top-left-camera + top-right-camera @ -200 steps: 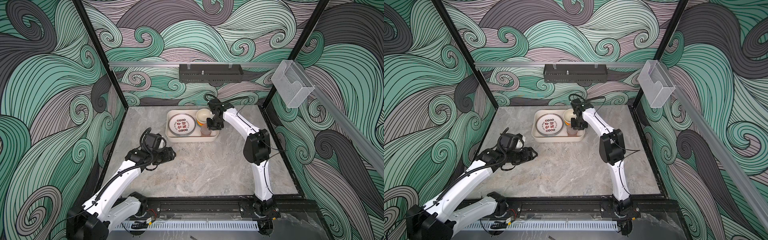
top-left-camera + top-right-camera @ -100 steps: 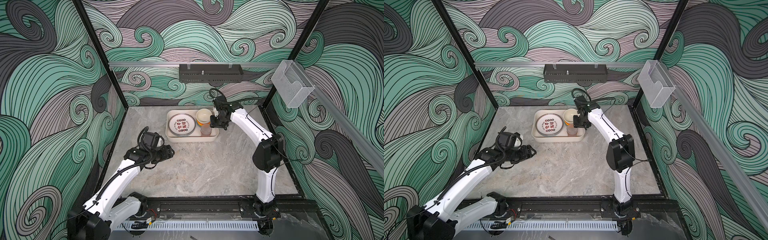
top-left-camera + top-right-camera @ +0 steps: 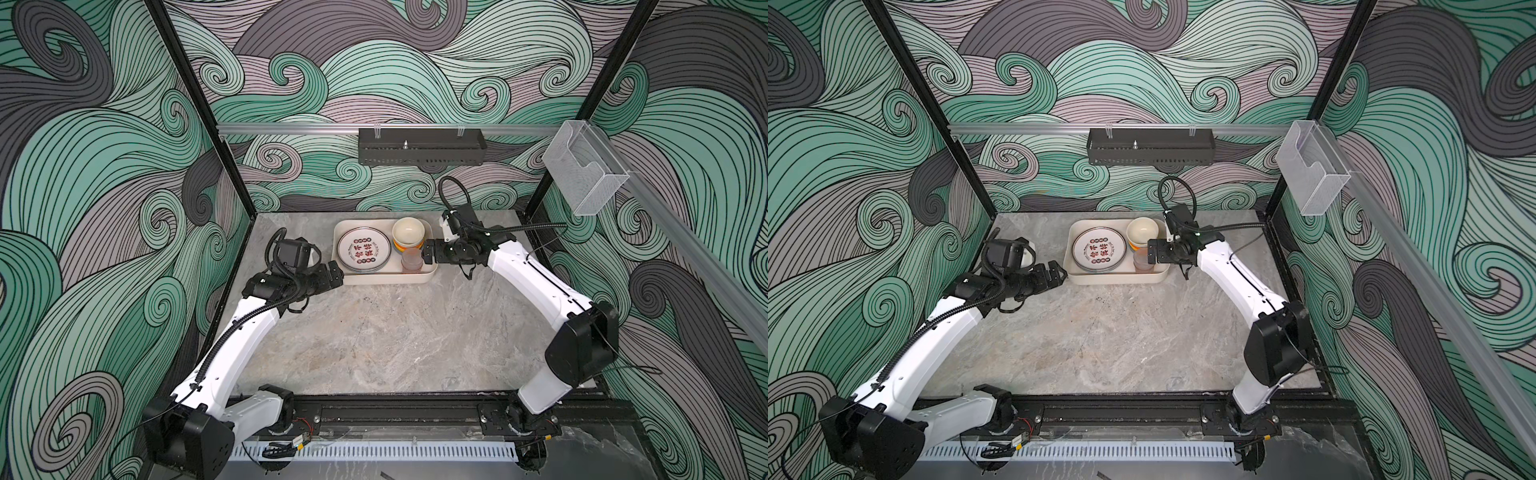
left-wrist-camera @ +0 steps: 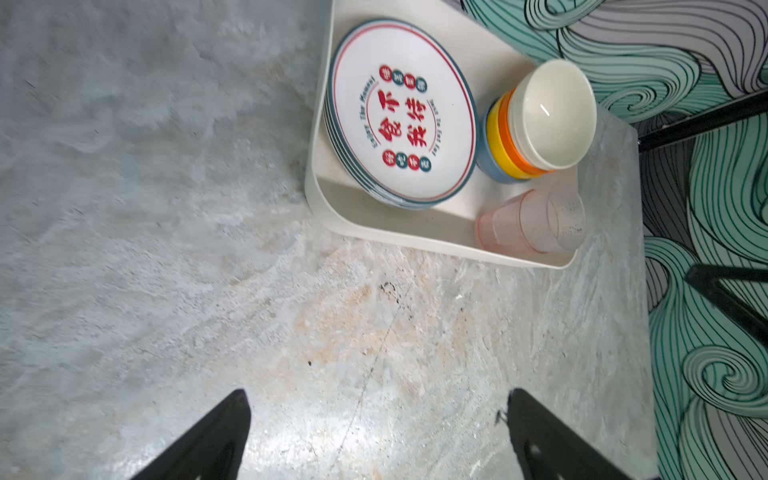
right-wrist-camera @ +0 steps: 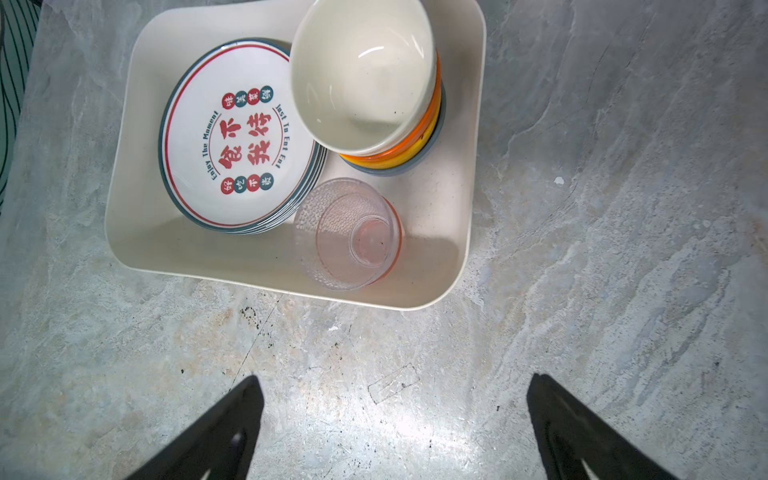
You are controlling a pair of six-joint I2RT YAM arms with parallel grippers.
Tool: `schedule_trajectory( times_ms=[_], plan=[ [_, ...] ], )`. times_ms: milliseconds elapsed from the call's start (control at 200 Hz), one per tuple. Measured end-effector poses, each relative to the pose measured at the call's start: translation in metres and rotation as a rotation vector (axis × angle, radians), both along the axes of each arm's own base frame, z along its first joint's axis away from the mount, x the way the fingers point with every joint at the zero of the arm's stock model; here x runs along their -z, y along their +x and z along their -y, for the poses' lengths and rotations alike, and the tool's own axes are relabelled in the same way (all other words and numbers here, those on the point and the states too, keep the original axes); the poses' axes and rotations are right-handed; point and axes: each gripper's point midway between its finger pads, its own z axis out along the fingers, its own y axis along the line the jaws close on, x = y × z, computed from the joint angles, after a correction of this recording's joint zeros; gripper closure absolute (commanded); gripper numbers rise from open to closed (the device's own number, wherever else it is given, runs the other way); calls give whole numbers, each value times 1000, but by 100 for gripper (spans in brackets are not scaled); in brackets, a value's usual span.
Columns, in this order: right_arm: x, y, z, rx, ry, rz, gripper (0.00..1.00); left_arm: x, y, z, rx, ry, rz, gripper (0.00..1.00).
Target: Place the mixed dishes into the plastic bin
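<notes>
Both sets of fingers are gaping wide and empty, the left gripper [image 3: 336, 272] hovering just beside the plastic bin [image 3: 386, 279] and the right gripper [image 3: 428, 252] at the bin's opposite end. The plates [image 3: 364, 250], bowl stack [image 3: 408, 235] and nested cups [image 3: 411, 261] are all sitting inside the bin. Any swing by the right arm is risking a clipped cup or a toppled bowl stack.

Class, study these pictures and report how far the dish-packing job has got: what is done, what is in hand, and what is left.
Done: the plates, the stacked bowls and the nested cups all sit inside the bin. In hand: nothing; the left pincer and right pincer are open and empty. Left: no dish shows on the table, so the job looks finished.
</notes>
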Motion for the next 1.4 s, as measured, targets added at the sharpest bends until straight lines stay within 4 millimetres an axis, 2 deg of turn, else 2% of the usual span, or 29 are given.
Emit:
schedule_trajectory(
  times_ms=[165,320,410,475,700,831,921,1031,1106,1186,1311,1376,1401],
  plan=[
    [-13,-2,24,58,-22,134,0,-18,12,-24,-56,92,145,1],
    [-30,0,57,157,-72,311,0,-37,14,-47,-97,191,302,1],
    [-32,1,78,220,-115,414,0,-46,22,-65,-140,265,369,1],
    [-29,0,97,278,-151,464,0,-45,27,-81,-184,325,395,1],
    [-11,-5,177,524,-334,569,0,-11,32,-137,-338,542,383,1],
    [16,-14,218,647,-420,548,0,34,41,-155,-371,602,294,1],
    [48,-21,237,690,-468,503,0,69,48,-162,-374,619,212,2],
    [92,-32,240,659,-504,443,1,101,52,-166,-383,619,170,6],
    [112,-36,237,619,-513,426,1,120,51,-165,-380,617,155,9],
    [118,-32,233,583,-488,453,0,130,53,-164,-366,617,156,10],
    [122,-23,224,515,-413,513,1,127,60,-160,-357,598,258,9],
    [123,-14,217,466,-368,553,1,134,61,-157,-336,592,284,10],
    [126,-11,215,447,-357,555,1,138,62,-156,-325,592,287,2]
  ],
)
